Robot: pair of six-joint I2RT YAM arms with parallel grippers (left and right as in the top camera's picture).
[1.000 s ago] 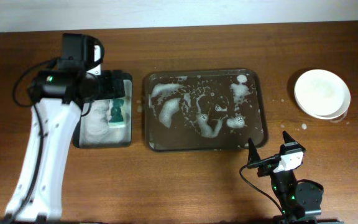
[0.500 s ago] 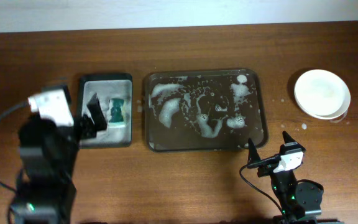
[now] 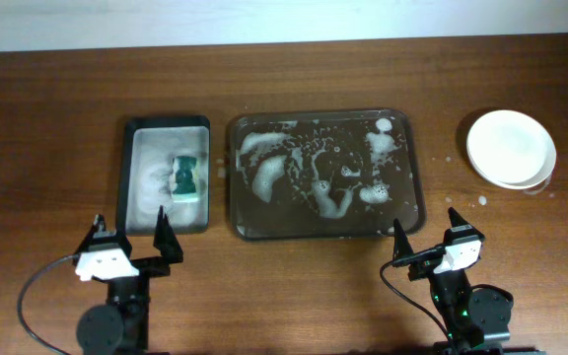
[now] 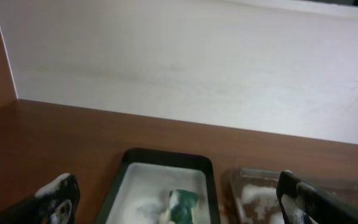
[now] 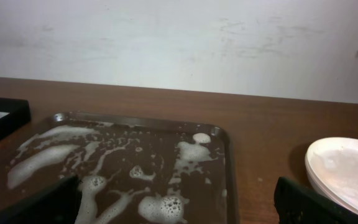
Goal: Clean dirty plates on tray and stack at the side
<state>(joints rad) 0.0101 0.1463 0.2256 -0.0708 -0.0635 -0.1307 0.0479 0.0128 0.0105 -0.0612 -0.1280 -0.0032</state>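
The white plates (image 3: 511, 148) sit stacked on the table at the far right, clean-looking; they also show in the right wrist view (image 5: 347, 171). The dark tray (image 3: 414, 173) lies mid-table, wet with white foam and holding no plate; it shows in the right wrist view (image 5: 229, 162) and the left wrist view (image 4: 241, 180). My left gripper (image 3: 128, 239) is open and empty at the front left, near the tub. My right gripper (image 3: 426, 233) is open and empty at the front right, just in front of the tray's near right corner.
A narrow dark tub (image 3: 124, 177) of foamy water stands left of the tray, with a green sponge (image 3: 185, 176) in it; both show in the left wrist view (image 4: 182, 205). A pale wall runs along the table's far edge.
My left arm has pulled back from over the tub to the front left of the table, gripper open and empty. The sponge stays in the tub. The right arm has not moved.
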